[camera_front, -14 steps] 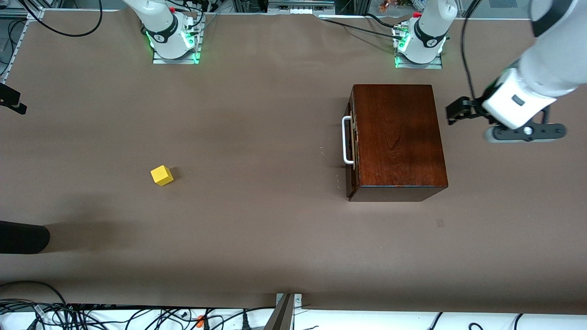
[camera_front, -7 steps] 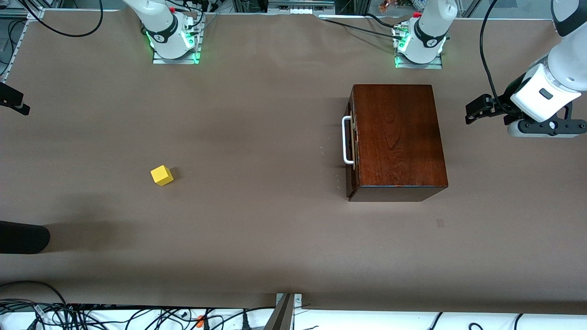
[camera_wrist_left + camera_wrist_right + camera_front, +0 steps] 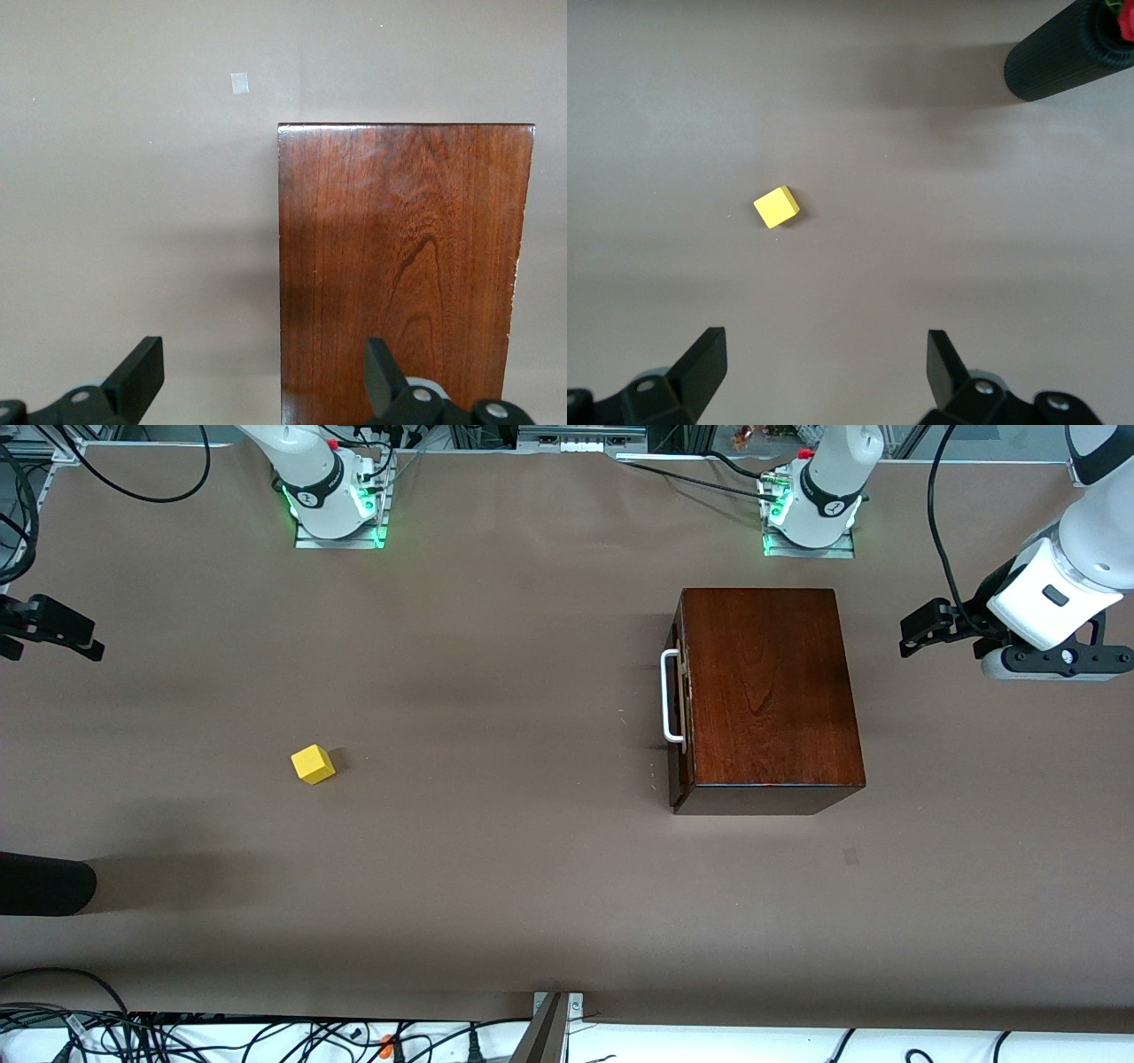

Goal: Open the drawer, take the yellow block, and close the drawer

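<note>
My left tool (image 3: 921, 631) and right tool (image 3: 66, 635) hang wide and empty; drawer (image 3: 678, 695) shut, yellow block (image 3: 313, 764) on the tabletop (image 3: 496, 850).

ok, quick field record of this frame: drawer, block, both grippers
drawer: shut, flush in the wooden box
handle: white bar, untouched
yellow block: on the bare table, toward the right arm's end
left gripper: open, empty, up over the box's edge
right gripper: open, empty, above the table near the block
</note>
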Controlling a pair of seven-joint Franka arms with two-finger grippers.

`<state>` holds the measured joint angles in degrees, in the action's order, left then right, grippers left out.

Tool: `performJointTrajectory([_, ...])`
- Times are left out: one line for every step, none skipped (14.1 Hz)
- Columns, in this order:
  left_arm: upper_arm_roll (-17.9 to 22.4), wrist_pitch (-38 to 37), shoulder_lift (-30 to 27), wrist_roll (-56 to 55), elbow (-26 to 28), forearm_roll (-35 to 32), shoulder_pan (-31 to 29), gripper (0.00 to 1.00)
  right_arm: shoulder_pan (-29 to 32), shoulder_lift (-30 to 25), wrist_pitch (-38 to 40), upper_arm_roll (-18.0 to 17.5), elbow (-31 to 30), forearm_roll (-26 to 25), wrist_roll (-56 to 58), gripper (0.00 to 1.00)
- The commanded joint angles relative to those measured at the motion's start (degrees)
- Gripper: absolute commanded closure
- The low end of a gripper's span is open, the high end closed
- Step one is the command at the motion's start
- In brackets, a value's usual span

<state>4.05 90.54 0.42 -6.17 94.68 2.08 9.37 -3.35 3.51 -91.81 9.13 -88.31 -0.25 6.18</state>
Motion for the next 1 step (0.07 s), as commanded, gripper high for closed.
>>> performJointTrajectory([0.4, 0.1, -1.1, 1.2, 1.1, 0.3, 0.3, 0.00, 0.0, -0.1, -0.3, 0.3, -0.3, 1.1, -0.6, 0.00])
